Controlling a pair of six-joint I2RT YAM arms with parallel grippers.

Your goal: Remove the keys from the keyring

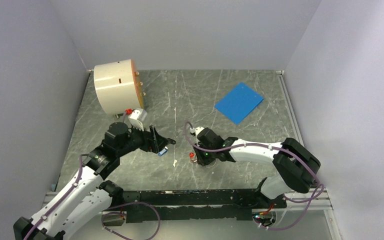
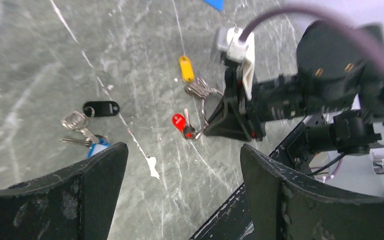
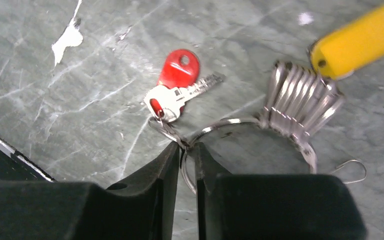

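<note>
My right gripper is closing on the thin silvery keyring, which lies on the grey table. A red-tagged key and a small silver key hang on a small loop at the ring's left, just ahead of the fingertips. A fan of metal loops and an orange-yellow tag sit at the ring's right. My left gripper is open and empty, above the table to the left of the ring. A black tag, silver keys and a blue tag lie apart from the ring.
A cream round container stands at the back left. A blue sheet lies at the back right. A white chip lies on the table between the grippers. A black rail runs along the near edge.
</note>
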